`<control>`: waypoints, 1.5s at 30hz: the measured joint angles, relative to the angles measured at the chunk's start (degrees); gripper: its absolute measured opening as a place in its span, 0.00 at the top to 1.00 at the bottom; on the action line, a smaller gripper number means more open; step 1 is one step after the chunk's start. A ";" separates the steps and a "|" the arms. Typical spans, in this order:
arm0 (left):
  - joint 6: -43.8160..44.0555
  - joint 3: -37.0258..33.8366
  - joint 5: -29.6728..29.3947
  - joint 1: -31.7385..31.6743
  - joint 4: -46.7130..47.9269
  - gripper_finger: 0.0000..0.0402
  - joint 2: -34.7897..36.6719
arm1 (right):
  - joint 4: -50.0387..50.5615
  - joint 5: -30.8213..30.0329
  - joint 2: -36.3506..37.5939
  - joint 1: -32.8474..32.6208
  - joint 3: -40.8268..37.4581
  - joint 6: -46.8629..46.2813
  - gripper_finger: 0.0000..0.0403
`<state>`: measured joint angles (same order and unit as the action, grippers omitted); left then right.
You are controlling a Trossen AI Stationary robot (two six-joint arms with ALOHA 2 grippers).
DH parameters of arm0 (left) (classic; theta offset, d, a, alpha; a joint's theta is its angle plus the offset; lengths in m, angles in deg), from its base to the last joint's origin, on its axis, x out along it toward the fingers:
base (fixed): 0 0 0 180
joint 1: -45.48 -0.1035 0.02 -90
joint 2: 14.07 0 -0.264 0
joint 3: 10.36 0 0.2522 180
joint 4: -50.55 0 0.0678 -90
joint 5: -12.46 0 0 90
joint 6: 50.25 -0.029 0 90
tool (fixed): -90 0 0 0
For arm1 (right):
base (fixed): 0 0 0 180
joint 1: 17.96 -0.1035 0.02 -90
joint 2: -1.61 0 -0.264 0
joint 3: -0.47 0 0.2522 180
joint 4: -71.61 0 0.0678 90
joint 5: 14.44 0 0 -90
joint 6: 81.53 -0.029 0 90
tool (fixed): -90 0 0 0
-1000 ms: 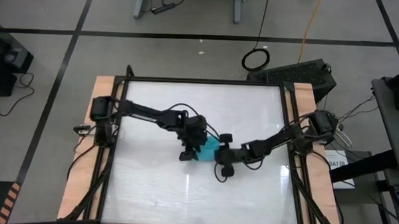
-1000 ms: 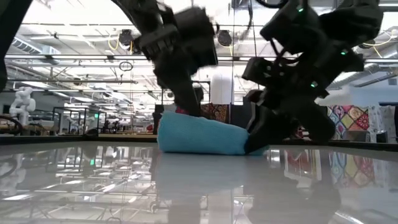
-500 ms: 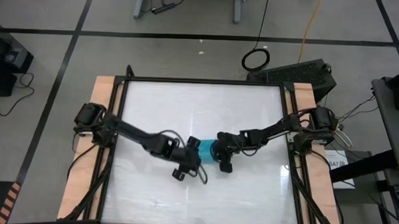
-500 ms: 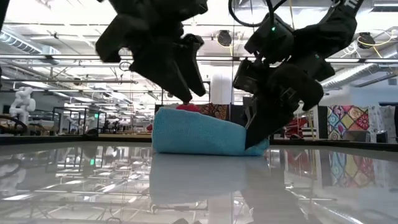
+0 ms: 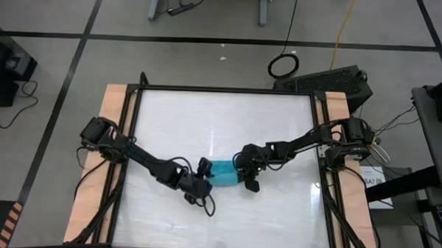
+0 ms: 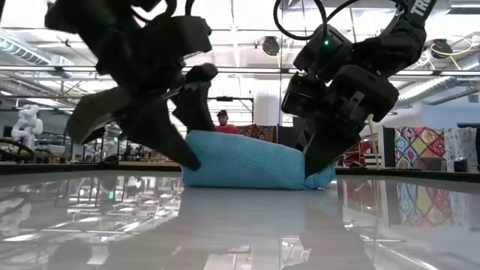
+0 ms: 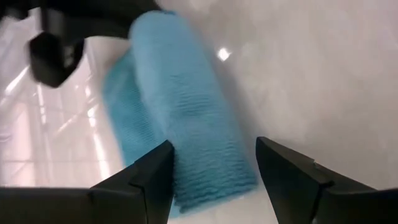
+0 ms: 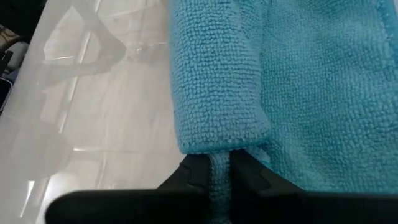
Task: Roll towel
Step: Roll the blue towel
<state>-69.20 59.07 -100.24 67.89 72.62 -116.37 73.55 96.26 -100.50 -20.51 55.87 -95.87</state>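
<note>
Right pincer: the right pincer (image 8: 219,180) is clamped on a thin fold at one end of the towel, its two dark fingers (image 8: 186,174) pressed together with a strip of cloth between them.
Right pincer, place: in the high view the right pincer (image 5: 247,169) sits at the right end of the cloth, a little right of the surface's middle; its arm reaches in from the right edge.
Left pincer: the left pincer (image 7: 214,171) stands apart, its two dark fingers (image 7: 152,174) on either side of the towel's other end; whether they touch the cloth I cannot tell.
Left pincer, place: in the high view the left pincer (image 5: 202,175) is at the left end of the cloth, its arm running in from the left edge of the surface.
Towel: the small, plain turquoise-blue soft cloth towel (image 5: 224,173) lies rolled into a short fat bundle on the surface, between the two pincers, near the middle and slightly toward the front edge.
Towel, low view: the towel (image 6: 244,161) rests flat on the surface, its rounded top up, one dark pincer at each end.
Surface: the glossy white surface (image 5: 221,124) has a black frame and pale wooden strips along its left and right edges.
Beyond: a person in a red top (image 6: 223,122) shows behind the towel in the low view, far off in the room.
</note>
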 joint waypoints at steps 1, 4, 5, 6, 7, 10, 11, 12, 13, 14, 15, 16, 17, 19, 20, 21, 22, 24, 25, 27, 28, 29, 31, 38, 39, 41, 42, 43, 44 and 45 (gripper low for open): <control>-0.01 -0.83 0.85 -0.05 -1.45 0.45 -0.06 | -0.04 0.38 0.00 0.15 0.00 -0.01 0.96; -0.01 -2.94 2.49 -0.29 -4.15 0.45 -0.07 | -0.15 0.82 -0.02 0.35 0.00 -0.83 0.96; -0.23 -3.32 3.02 -0.38 -4.55 0.45 -0.07 | -0.19 0.89 -0.02 0.47 -0.01 -1.05 0.96; -0.85 -3.71 3.08 -0.44 -5.08 0.45 -0.07 | -0.19 1.03 -0.02 0.58 -0.02 -1.32 0.96; -1.06 -4.04 3.08 -0.44 -5.46 0.45 -0.07 | -0.21 1.09 -0.02 0.59 -0.02 -1.50 0.96; -1.40 -5.24 3.04 -0.94 -7.47 0.45 -0.07 | -0.25 1.02 -0.02 0.57 -0.02 -1.54 0.96; -1.33 -5.46 3.06 -1.27 -7.98 0.45 -0.07 | -0.28 1.02 -0.02 0.57 -0.02 -1.65 0.96; -1.31 -5.52 3.10 -1.79 -8.16 0.45 -0.09 | -0.30 1.09 -0.02 0.57 -0.02 -1.94 0.96; -1.29 -5.52 3.50 -2.44 -8.40 0.45 -0.09 | -0.39 1.39 -0.02 0.59 0.00 -2.15 0.96; -1.04 -5.52 4.54 -3.26 -8.90 0.45 -0.22 | -0.50 1.84 -0.02 0.61 -0.01 -2.34 0.96; -0.72 -5.52 5.90 -4.13 -9.88 0.45 -0.60 | -0.58 1.98 -0.02 0.61 -0.02 -2.66 0.96; 0.21 -5.52 7.85 -5.11 -10.74 0.46 -0.92 | -0.65 2.23 -0.02 0.61 -0.02 -3.03 0.96; 0.94 -5.52 9.70 -6.15 -10.98 0.46 -1.18 | -0.87 2.73 -0.02 0.61 -0.02 -3.45 0.96; 2.18 -5.53 13.68 -8.07 -12.07 0.49 -2.23 | -0.97 3.58 -0.02 0.61 -0.02 -4.47 0.96; 2.58 -5.49 15.09 -8.77 -12.37 0.51 -2.78 | -1.00 3.73 -0.02 0.61 -0.02 -4.78 0.96; 2.73 -5.41 16.12 -9.37 -12.41 0.54 -3.08 | -1.09 3.86 -0.02 0.61 -0.02 -5.08 0.96; 3.20 -5.41 17.15 -9.95 -12.54 0.56 -3.37 | -1.11 4.12 -0.02 0.62 -0.02 -5.38 0.96; 3.67 -5.38 19.39 -11.16 -12.98 0.64 -3.97 | -1.15 4.88 -0.02 0.68 -0.02 -6.07 0.96; 3.73 -5.37 20.93 -11.71 -13.02 0.68 -3.98 | -1.15 4.92 -0.02 0.68 -0.02 -6.31 0.96; 5.15 -5.37 23.37 -12.73 -13.45 0.77 -4.04 | -1.19 5.07 -0.01 0.68 -0.02 -6.39 0.95; 6.23 -5.37 24.66 -13.35 -13.67 0.82 -4.09 | -1.06 5.13 0.25 0.68 -0.04 -6.12 0.94; 7.34 -5.33 26.19 -14.00 -13.73 0.86 -4.11 | -0.81 5.01 0.63 0.68 -0.08 -5.53 0.92; 10.05 -5.32 29.58 -15.41 -13.46 0.94 -4.13 | 0.27 4.60 1.91 0.68 -0.12 -3.42 0.85; 20.83 -5.36 41.27 -20.44 -12.72 0.95 -4.29 | 11.04 -3.86 11.53 -0.37 -0.13 4.50 0.51; 21.63 -5.39 42.62 -21.12 -12.62 0.94 -4.31 | 12.61 -5.93 13.11 -0.96 -0.13 5.32 0.47; 23.03 -5.39 44.83 -22.33 -12.33 0.94 -4.35 | 15.02 -10.21 16.03 -2.51 -0.13 7.44 0.41; 23.29 -5.42 45.91 -22.91 -12.18 0.94 -4.35 | 15.86 -12.60 17.34 -3.60 -0.13 8.91 0.39; 23.85 -5.46 46.96 -23.50 -12.08 0.94 -4.36 | 16.43 -14.79 18.50 -4.81 -0.13 10.50 0.38; 24.36 -5.48 47.85 -23.97 -12.06 0.94 -4.38 | 16.70 -17.07 19.48 -6.37 -0.13 12.04 0.37; 24.59 -5.48 48.43 -24.50 -12.03 0.94 -4.40 | 16.69 -19.68 20.22 -7.97 -0.11 13.50 0.37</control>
<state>-44.62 53.60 -51.80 43.39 60.58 -120.77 90.24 76.58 -80.27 -28.48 55.76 -82.37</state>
